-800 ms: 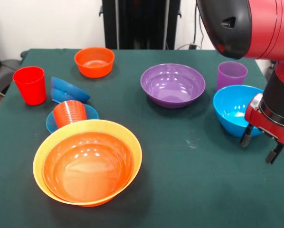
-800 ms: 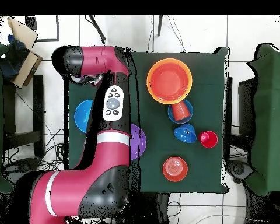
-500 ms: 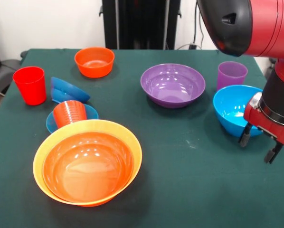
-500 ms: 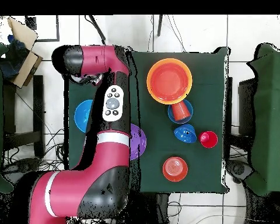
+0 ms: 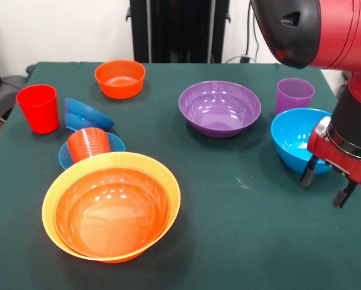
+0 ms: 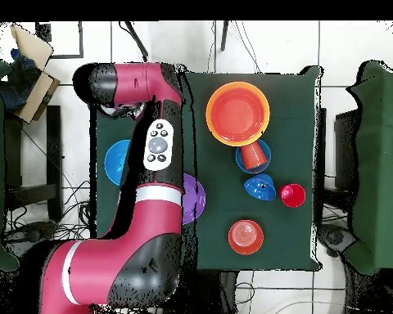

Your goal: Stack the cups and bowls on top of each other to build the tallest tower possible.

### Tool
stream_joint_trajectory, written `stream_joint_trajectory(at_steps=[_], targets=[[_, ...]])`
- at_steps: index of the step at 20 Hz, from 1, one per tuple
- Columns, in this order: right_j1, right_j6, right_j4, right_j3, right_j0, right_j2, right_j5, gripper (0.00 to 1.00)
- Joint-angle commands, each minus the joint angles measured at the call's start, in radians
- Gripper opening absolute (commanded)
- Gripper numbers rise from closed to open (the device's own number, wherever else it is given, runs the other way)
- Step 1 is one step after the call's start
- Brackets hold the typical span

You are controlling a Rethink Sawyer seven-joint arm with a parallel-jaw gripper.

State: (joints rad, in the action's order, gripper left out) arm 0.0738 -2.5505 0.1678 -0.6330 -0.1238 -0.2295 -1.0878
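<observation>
A: Where is my end effector (image 5: pixel 325 186)?

B: Spread wide, empty, just at the near rim of the large glossy light blue plastic bowl (image 5: pixel 299 138).

A: I judge that's my pick; next I straddle its rim, then carry it to the red-orange bowl (image 5: pixel 111 211) nested in the big yellow-orange bowl (image 5: pixel 166 178), front of the tabletop (image 5: pixel 247 229).

Bowl (image 5: pixel 111 212) nested in bowl (image 5: pixel 52 192); cup (image 5: pixel 89 144) behind — seemingly in small bowl (image 5: pixel 64 154).

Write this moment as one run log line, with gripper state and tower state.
gripper: open, empty, beside large light blue bowl | tower: red-orange bowl nested in yellow-orange bowl | purple bowl: unstacked
</observation>
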Motion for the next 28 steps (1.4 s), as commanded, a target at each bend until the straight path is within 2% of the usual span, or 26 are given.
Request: stream_joint_trajectory(at_steps=[1, 9, 18, 22, 23, 28], targets=[[0.020, 0.041, -0.031, 0.014, 0.004, 0.048, -0.095, 1.00], [0.057, 0.026, -0.003, 0.064, 0.006, 0.034, -0.264, 1.00], [0.065, -0.009, -0.001, 0.067, 0.001, 0.036, -0.299, 1.00], [0.079, -0.064, -0.014, 0.014, -0.028, 0.012, -0.308, 1.00], [0.103, -0.102, -0.002, -0.053, -0.041, 0.019, -0.258, 1.00], [0.155, -0.170, -0.010, -0.205, -0.093, -0.005, -0.163, 1.00]])
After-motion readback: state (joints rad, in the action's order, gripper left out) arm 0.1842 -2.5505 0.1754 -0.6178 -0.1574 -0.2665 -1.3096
